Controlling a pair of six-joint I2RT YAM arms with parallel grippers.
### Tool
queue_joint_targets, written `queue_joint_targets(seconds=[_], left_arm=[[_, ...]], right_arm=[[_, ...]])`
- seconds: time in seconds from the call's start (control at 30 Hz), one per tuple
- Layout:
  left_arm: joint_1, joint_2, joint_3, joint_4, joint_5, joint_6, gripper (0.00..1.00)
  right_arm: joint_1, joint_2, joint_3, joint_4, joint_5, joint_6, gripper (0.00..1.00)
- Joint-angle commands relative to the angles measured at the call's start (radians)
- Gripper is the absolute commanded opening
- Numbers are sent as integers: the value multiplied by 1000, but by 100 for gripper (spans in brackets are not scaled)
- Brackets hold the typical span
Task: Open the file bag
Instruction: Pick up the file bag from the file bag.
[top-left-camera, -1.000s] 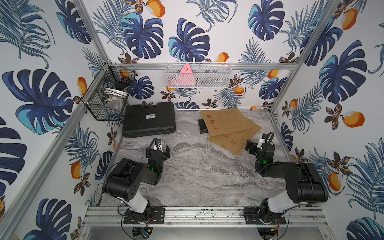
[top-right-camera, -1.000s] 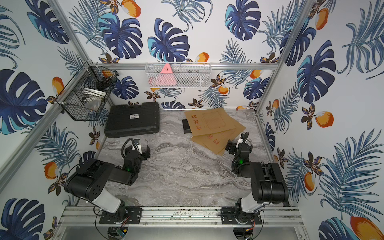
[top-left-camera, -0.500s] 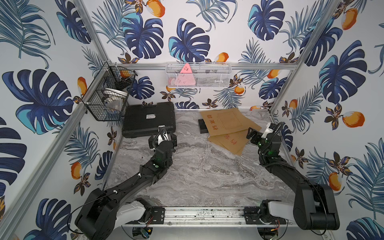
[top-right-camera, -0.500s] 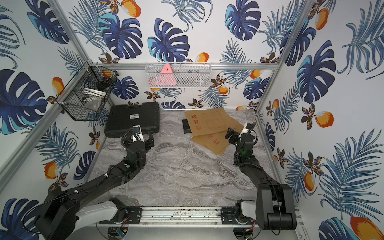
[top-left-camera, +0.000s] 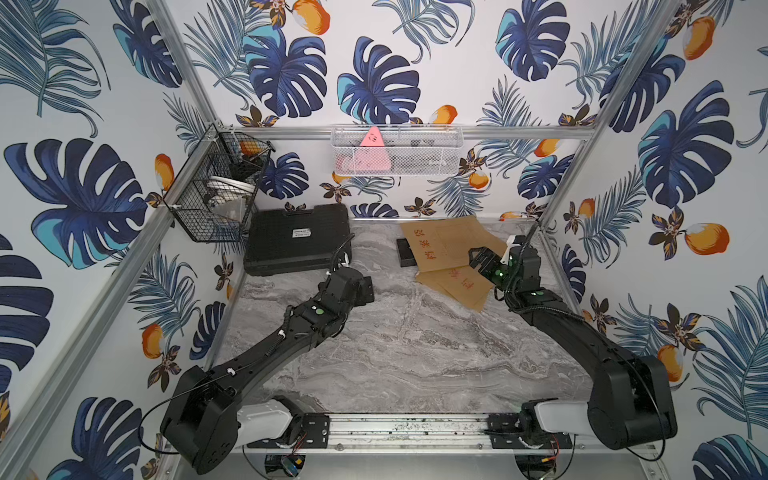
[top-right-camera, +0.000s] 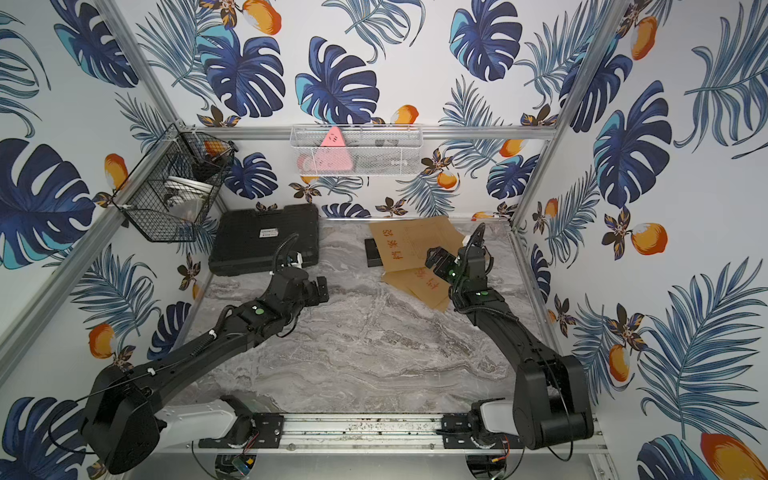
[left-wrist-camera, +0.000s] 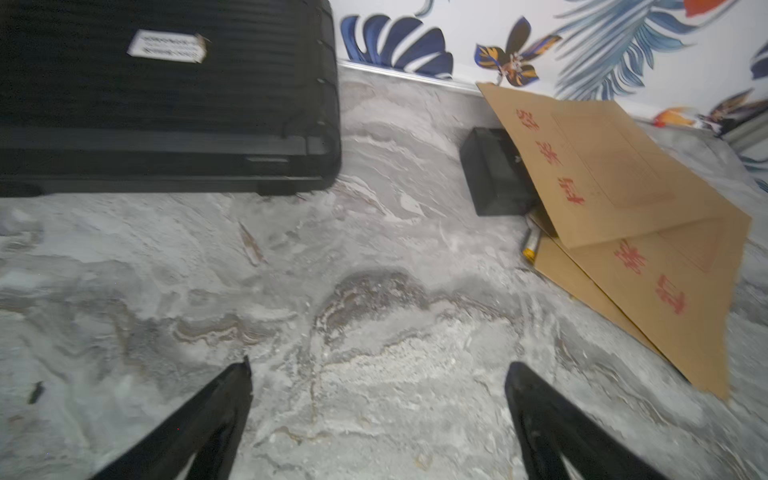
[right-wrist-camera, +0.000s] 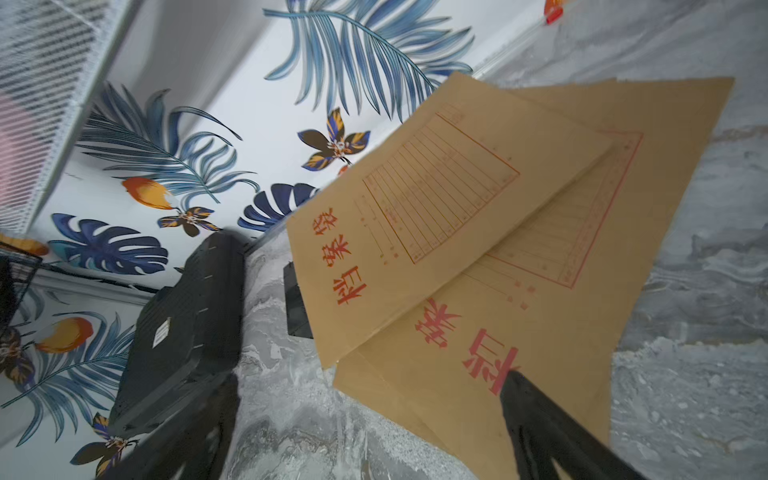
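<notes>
At the desk's (top-left-camera: 395, 345) far left lay a black case (top-left-camera: 297, 237). Just in front of it the left claw (left-wrist-camera: 379, 368) hung empty over bare desk, jaws spread wide. Further right, a small box (top-left-camera: 405, 253) held up one edge of the top file bag (top-left-camera: 449, 243), which overlapped a second bag (top-left-camera: 461, 286) near the back right corner. The right claw (right-wrist-camera: 370, 376) hovered over them, jaws wide, holding nothing. Thin kraft paper, I reckoned: light, floppy, apt to slide or crease. No flap showed, so the raised edge looked the best hold.
</notes>
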Motion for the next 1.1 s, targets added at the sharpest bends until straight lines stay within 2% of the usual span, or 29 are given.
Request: queue_joint_targets(seconds=[0.0,0.1,0.23,0.37,0.63,1.07], left_arm=[[0,-11,-10,18,169,-24,99],[1,-12,-6,38,228,-19,99],[1,19,1,59,323,-39,99],[0,18,-24,100,388,-63,98],[1,35,-5,86,402,-54,97],[1,24,-14,73,367,-59,97]], right_arm=[[-53,92,57,-56,-87,113,100],[-104,195,69,46,-185,202,100],[-139,326,134,82,-199,272,99],[-205,465,172,182,-284,382,93],[-257,628,272,257,-352,458,75],[-257,726,373,199,-354,506,67]])
